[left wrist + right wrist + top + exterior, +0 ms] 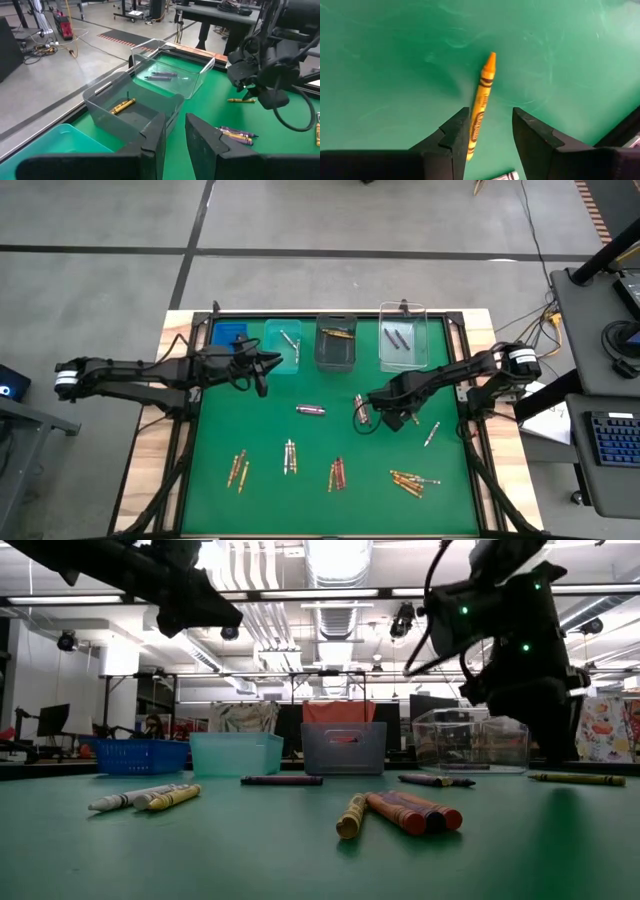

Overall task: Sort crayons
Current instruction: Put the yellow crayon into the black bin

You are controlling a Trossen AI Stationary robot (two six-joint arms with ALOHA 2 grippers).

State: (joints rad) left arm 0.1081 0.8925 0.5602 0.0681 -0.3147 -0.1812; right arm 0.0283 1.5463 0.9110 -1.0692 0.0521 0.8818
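Gold-orange crayon is seen lying flat on the green bench, partly under the right claw, whose fingers stand apart with the crayon's lower end beside one of them; nothing is gripped yet. Crayons are judged light, stiff, waxy under paper wrap, likely to roll or skid and able to snap; hold is best taken across the wrapped middle, fingers square to the length.

Left claw hangs over the bins at the far edge, fingers slightly apart, nothing held.

Loose crayons are scattered on the bench: a purple one mid-bench, a gold-orange group, a silver-grey pair, a red group, a mixed gold pile.

Four bins are lined along the far side. Blue bin: contents cannot be told. Teal bin: two silver-grey sticks are seen inside. Grey bin: two gold-orange crayons are held. Clear bin: two purple crayons are lying in it
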